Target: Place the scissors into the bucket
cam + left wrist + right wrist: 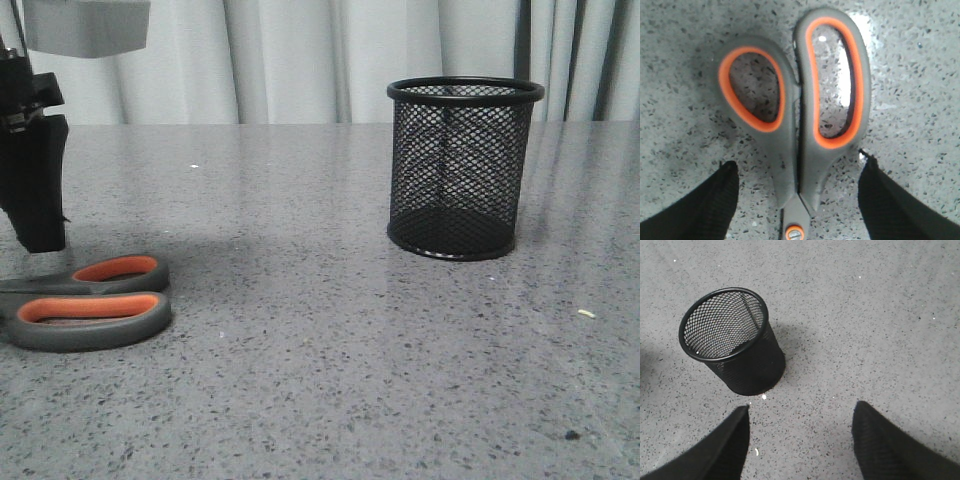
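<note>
The scissors [90, 303] lie flat on the grey table at the left, handles dark grey with orange-lined loops; the blades run off the left edge of the front view. In the left wrist view the scissors [795, 115] lie between the two fingers, near the pivot screw. My left gripper [797, 167] is open, just above them, one finger on each side, not touching. In the front view one black finger [38, 180] hangs just behind the handles. The bucket [464, 168], a black wire-mesh cup, stands upright at the right. My right gripper [800, 410] is open and empty, above the table beside the bucket [732, 340].
The speckled grey table [320, 380] runs to a grey curtain at the back. A small pale crumb [586, 314] lies on the table right of the bucket. A pale speck [756, 452] lies near the right gripper's finger.
</note>
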`<action>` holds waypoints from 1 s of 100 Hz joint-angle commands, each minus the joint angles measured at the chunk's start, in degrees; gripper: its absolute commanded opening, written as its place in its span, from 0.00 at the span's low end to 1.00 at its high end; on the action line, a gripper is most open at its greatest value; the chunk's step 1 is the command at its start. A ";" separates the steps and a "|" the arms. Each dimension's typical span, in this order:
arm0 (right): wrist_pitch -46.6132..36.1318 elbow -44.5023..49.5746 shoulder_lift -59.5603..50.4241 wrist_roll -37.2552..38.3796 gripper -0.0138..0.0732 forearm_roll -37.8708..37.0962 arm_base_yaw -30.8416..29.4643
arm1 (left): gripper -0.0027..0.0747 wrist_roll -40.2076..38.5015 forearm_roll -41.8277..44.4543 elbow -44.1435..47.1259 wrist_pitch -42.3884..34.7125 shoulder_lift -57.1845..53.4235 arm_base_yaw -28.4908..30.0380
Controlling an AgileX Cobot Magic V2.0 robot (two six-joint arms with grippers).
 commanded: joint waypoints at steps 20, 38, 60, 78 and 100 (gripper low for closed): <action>-3.24 -1.97 0.25 -0.54 0.62 0.80 1.36 | 0.65 0.09 -1.51 -1.19 0.96 -0.14 -0.47; -3.24 -1.97 0.25 -0.54 0.62 0.80 2.31 | 0.65 0.09 -1.51 -1.19 1.72 1.61 -0.47; -3.24 -1.97 0.25 -0.66 0.62 0.80 2.74 | 0.65 0.09 -1.26 -1.19 1.72 1.98 -0.47; -3.24 -1.97 0.25 -0.66 0.62 0.80 2.82 | 0.65 0.09 -1.18 -1.19 1.72 2.62 -0.47; -3.24 -1.97 0.25 -0.66 0.62 0.80 2.82 | 0.53 0.09 -1.18 -1.19 3.36 2.62 -0.47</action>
